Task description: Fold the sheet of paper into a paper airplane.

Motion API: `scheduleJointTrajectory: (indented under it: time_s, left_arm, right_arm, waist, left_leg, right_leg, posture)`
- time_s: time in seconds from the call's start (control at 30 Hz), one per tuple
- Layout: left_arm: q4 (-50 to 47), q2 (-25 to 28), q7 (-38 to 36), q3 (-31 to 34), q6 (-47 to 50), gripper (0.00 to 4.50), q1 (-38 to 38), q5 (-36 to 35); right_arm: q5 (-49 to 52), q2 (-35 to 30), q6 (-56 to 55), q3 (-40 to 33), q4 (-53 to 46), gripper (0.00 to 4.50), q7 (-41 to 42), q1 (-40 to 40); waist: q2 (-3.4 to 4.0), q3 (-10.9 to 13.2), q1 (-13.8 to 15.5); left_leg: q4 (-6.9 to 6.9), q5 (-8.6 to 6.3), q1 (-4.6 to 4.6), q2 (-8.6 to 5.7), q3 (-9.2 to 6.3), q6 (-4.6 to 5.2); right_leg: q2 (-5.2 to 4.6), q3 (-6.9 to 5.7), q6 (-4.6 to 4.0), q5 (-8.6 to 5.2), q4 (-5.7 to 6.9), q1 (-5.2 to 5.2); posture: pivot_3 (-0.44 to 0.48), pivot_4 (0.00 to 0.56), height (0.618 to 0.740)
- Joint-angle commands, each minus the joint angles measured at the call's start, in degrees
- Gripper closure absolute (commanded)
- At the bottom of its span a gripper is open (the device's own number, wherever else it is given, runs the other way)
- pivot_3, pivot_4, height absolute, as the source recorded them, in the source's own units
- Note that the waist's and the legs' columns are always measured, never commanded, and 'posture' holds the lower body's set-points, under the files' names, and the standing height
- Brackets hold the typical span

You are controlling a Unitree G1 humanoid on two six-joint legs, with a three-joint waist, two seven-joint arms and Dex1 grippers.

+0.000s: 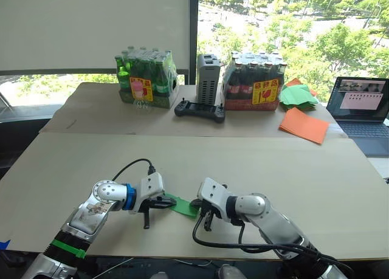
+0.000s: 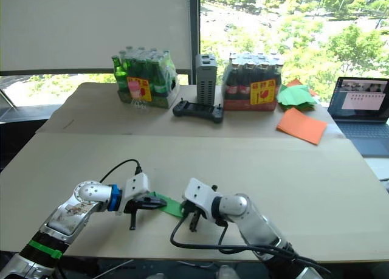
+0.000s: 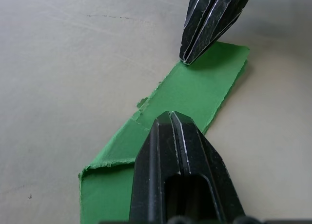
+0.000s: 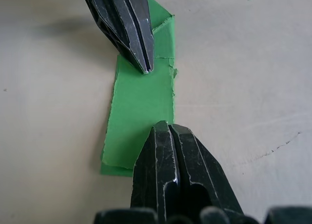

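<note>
Right at the near edge of the table [image 1: 316,175], both arms are bent in over the sheet of paper [image 1: 181,205], which by now is a narrow green strip lying flat between them. The left gripper [image 1: 165,202] has its two black fingers pinched together, tips pressing down on the middle of the strip. The right gripper [image 1: 200,207] is the same, fingers closed tight, tip planted near one end. Neither has the paper between its fingers; they are pinning it.

That paper looks feather-light and thin, layered along its folds, edges a bit ragged. I'd say it will skid on the smooth tabletop and tear if dragged, so holding it down at one end and lifting by a long free edge seems the sensible grip.

Further back: a black controller [image 1: 199,111], a grey box [image 1: 208,77], a pack of green bottles [image 1: 146,79], a pack of dark bottles [image 1: 252,82], orange sheets [image 1: 304,125], a heap of green folded papers [image 1: 297,95], and a laptop [image 1: 362,112] at far right.
</note>
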Motion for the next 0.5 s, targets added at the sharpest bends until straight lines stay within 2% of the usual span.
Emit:
scheduleJointTrajectory:
  time_s: [0.03, 0.5]
  left_arm:
    - [0.45, 0.41, -0.19, -0.92, -0.04, 4.5, 0.32, 1.44]
    - [2.35, -0.53, -0.46, -1.52, -1.25, 4.5, -0.59, 2.13]
  right_arm:
    - [-1.04, -2.93, 5.1, 1.19, 2.95, 4.48, 0.29, 3.06]
    - [-0.4, -7.9, 6.98, -0.03, -1.43, 4.48, 0.25, 6.21]
  waist:
    - [0.0, -0.01, 0.02]
    - [-0.05, -0.58, 0.32]
  left_leg:
    - [0.0, 0.0, 0.0, 0.0, 0.0, 0.0]
    - [-0.01, -0.02, 0.13, 0.0, 0.01, 0.04]
  right_leg:
    - [0.0, 0.0, 0.0, 0.0, -0.01, 0.0]
    - [-0.01, 0.0, 0.21, -0.13, -0.1, 0.17]
  posture:
    - [0.0, 0.15, 0.74]
    - [0.0, 0.15, 0.74]
